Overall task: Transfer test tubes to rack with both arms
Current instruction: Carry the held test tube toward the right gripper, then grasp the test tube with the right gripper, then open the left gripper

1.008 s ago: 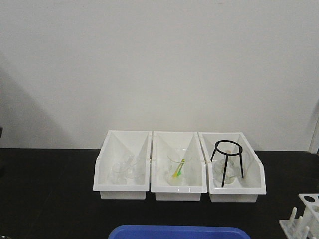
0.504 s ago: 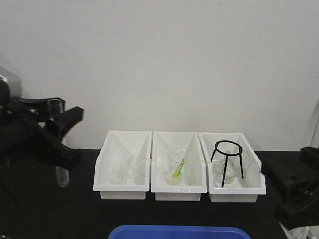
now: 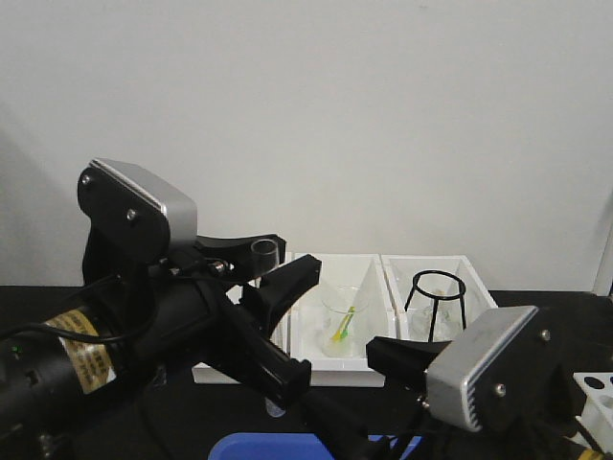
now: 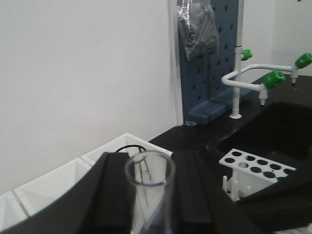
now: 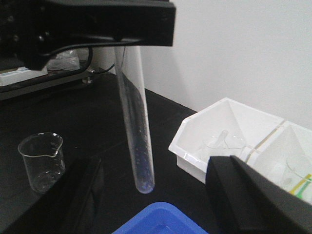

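Both arms have swung into the middle of the front view; half a second ago the left gripper (image 3: 285,324) sat at the far left edge and the right gripper (image 3: 400,361) was only entering at the far right; a second ago neither was in sight.

The left jaws are pinching a tube (image 5: 135,122) just below its rim; it hangs nearly upright, rim up, its rounded bottom in the air just beyond the far edge of the blue tray (image 3: 244,447) and in front of the bins (image 3: 330,372); it touches nothing else.

The right jaws are spread wide and hold nothing; in the right wrist view the tube stands between the lines of the two fingers (image 5: 253,197) but well ahead of them, not yet in reach.

The rack (image 4: 243,164) stands off to the right on the black bench, its holes empty as far as the left wrist view shows; a beaker (image 5: 42,158) stands on the left.

My reading: the arms are meeting for a handover, left to right, since the right arm is the nearer to the rack; the tube is lifted and carried, no tube is racked yet; next the right jaws must close in around the lower glass before the left lets go.
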Robot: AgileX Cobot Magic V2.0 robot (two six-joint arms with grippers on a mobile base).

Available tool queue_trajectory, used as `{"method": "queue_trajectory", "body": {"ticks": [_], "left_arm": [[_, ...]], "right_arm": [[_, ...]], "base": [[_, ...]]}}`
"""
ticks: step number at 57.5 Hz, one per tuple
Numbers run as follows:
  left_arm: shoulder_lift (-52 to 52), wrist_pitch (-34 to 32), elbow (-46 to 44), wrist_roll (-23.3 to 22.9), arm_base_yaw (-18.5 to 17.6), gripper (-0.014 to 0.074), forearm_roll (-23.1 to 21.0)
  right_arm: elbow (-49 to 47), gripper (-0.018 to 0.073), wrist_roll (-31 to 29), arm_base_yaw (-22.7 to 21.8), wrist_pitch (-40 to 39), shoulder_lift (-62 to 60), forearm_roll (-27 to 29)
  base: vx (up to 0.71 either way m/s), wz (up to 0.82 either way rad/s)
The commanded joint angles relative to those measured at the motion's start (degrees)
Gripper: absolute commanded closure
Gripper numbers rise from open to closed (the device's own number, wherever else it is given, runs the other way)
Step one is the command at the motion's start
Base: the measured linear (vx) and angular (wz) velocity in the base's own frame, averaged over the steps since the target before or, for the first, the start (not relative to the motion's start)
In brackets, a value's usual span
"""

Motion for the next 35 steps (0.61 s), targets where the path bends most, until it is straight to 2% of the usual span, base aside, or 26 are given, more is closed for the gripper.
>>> {"method": "queue_trajectory", "body": {"ticks": [1,5,20,35], "left_arm": [[-1.4,-5.3,-2.1,-1.6,-2.1,0.0619,-0.6],[-1.4,-5.3,-2.1,-2.8,-3.6,0.0619,-0.5],[0.0,-4.5,-2.1,-2.9,-8.6,0.0617,-0.5],[1.5,-3.8,-2.1,-2.8,-10.0,0.0617,-0.5]], "right_arm": [[-2.0,0.0065,-0.1,0.8,-7.3,0.0,-0.3],[-2.0,0.0065,0.0,1.0,-8.4,0.6,-0.3],[-2.0,0.0065,0.1,1.0,-9.7,0.7,-0.3],[-2.0,0.0081,0.1,1.0,-9.4,0.7,-0.3]], "base": [[0.00,0.00],[0.00,0.00],[0.00,0.00],[0.00,0.00]]}}
